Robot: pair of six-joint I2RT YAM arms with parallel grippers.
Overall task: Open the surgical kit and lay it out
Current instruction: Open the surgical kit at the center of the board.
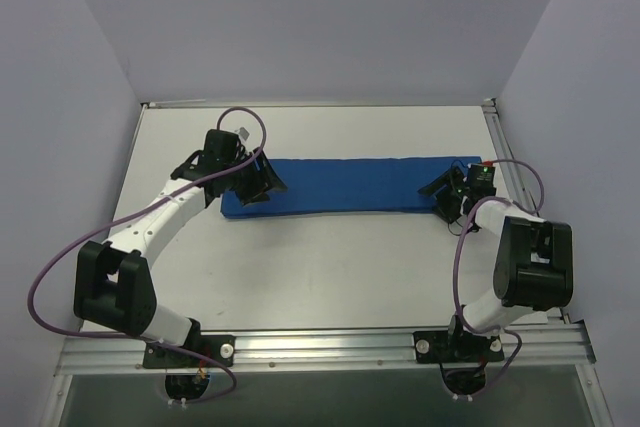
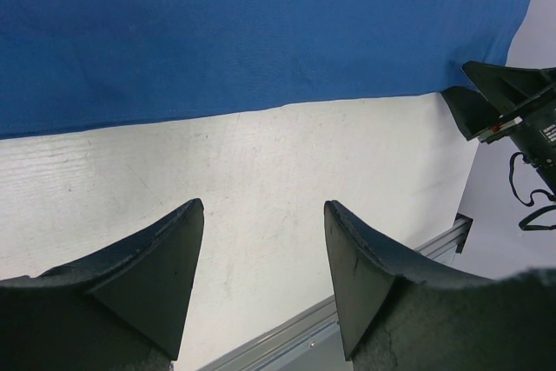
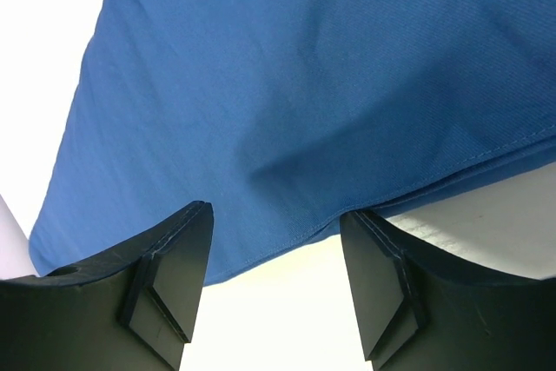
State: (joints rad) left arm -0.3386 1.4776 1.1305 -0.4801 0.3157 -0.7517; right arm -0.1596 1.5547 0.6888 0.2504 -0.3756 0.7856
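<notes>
The surgical kit (image 1: pixel 350 185) is a royal-blue cloth folded into a long flat strip across the middle of the white table. No forceps or tweezers show. My left gripper (image 1: pixel 262 183) is at the strip's left end, open and empty; in the left wrist view (image 2: pixel 263 215) its fingers hang over bare table just off the cloth's (image 2: pixel 243 32) near edge. My right gripper (image 1: pixel 447 192) is at the strip's right end, open and empty; in the right wrist view (image 3: pixel 276 215) its fingers straddle the hemmed edge of the cloth (image 3: pixel 304 84).
The white table (image 1: pixel 330 267) is walled by grey panels at back and sides. An aluminium rail (image 1: pixel 330 345) runs along the near edge at the arm bases. My right gripper also shows in the left wrist view (image 2: pixel 512 106).
</notes>
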